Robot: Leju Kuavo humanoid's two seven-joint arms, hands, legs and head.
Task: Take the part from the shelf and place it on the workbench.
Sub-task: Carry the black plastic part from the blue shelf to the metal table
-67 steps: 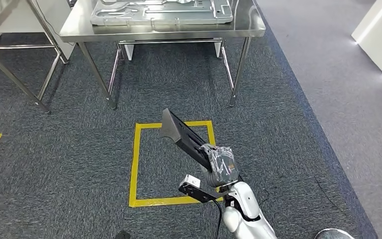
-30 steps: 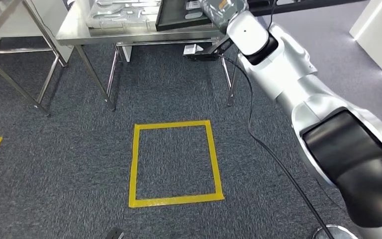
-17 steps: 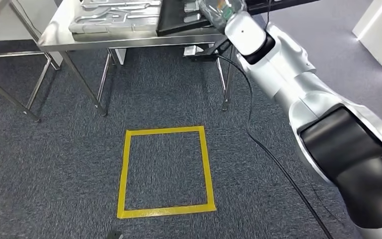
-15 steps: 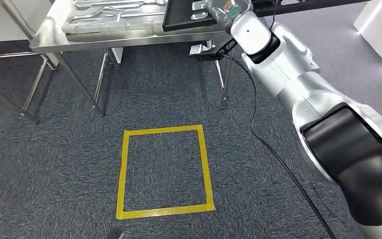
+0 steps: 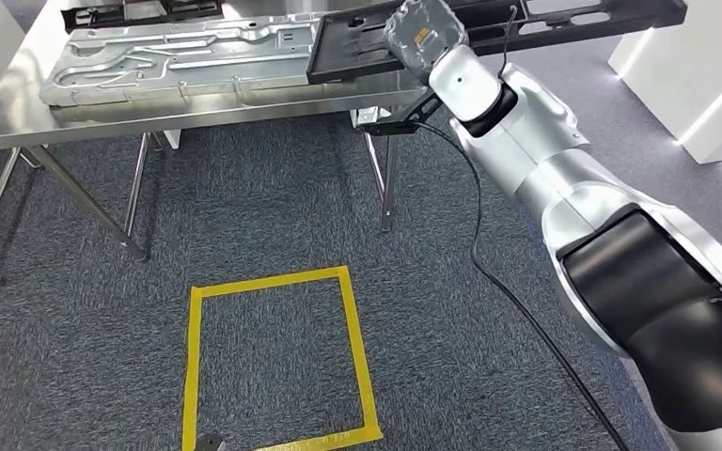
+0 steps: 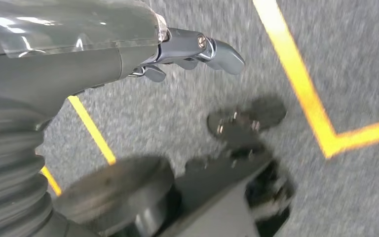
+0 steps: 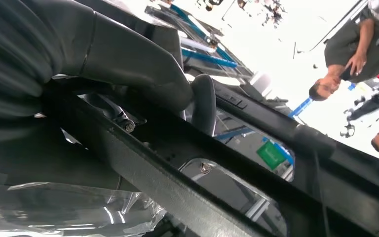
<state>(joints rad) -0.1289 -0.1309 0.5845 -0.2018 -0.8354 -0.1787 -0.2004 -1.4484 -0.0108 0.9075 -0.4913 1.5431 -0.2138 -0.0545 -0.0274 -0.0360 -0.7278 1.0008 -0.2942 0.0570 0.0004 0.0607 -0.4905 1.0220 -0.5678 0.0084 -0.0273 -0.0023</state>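
the right hand (image 5: 420, 33) is raised to the level of the steel surface (image 5: 19, 117), and its fingers (image 7: 205, 101) are wrapped around a bar of the black part (image 5: 564, 17), gripping it; in the right wrist view the thick thumb lies across the bar from one side while a darker finger curls over it from the other. the black part is a long, flat, slotted frame. it hangs roughly level, one end reaching over the right end of the surface and the other sticking out well past the surface edge, above the floor. whether that near end touches the surface or hovers just above it cannot be told. a large silver stamped panel (image 5: 179, 61) lies flat on the surface, just beside the black part's end. a black cable (image 5: 478, 235) trails down from the right wrist along the silver arm. on the grey carpet (image 5: 244, 216) below, a yellow tape square (image 5: 191, 366) is marked out. the left hand (image 6: 187, 47) hangs low over the carpet near a yellow tape line, its fingers loosely apart and holding nothing. two people (image 7: 345, 64) appear in the right wrist view beyond the part.
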